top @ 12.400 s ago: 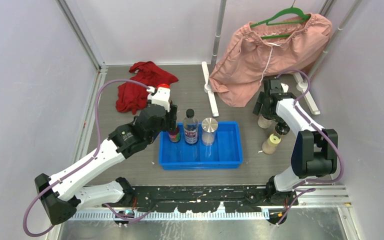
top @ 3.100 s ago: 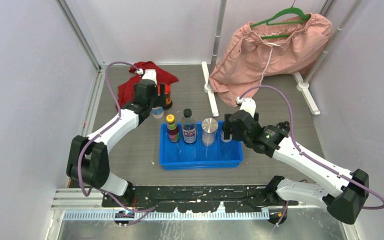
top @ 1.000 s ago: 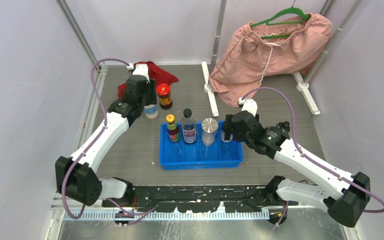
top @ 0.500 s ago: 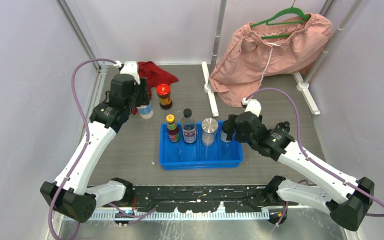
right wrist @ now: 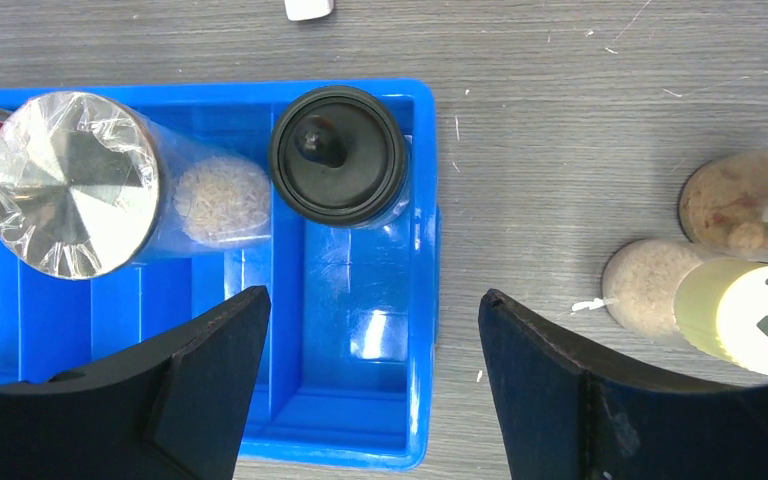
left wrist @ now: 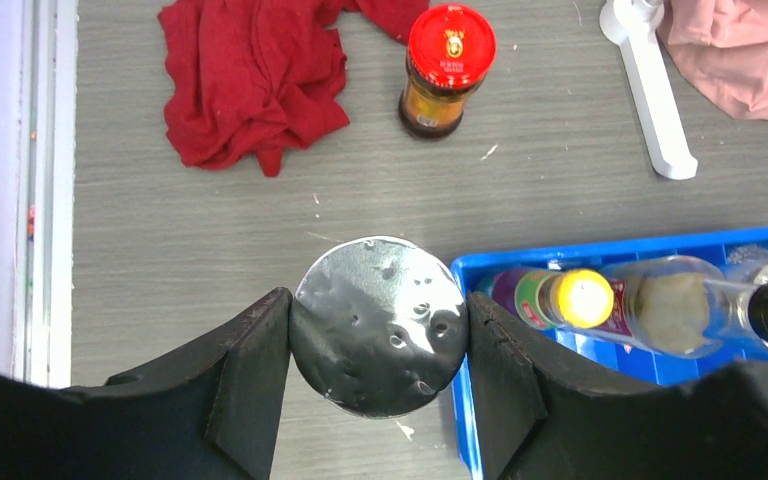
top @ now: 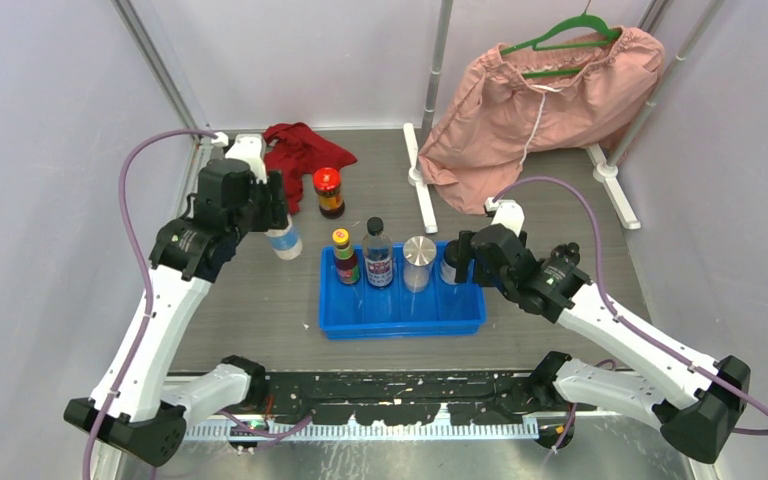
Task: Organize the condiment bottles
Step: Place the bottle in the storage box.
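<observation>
My left gripper is shut on a clear bottle with a silver cap and holds it just left of the blue tray. A red-capped jar stands on the table behind. In the tray's back row stand a yellow-capped bottle, a black-capped bottle, a silver-capped jar and a black-capped jar. My right gripper is open and empty over the tray's right end. Beige bottles stand right of the tray.
A red cloth lies at the back left. A white rack foot and pink shorts on a green hanger stand at the back. Side walls close in the table.
My left gripper has carried the silver-capped bottle a little up and to the left. My right gripper has eased slightly back from the black-capped jar.
</observation>
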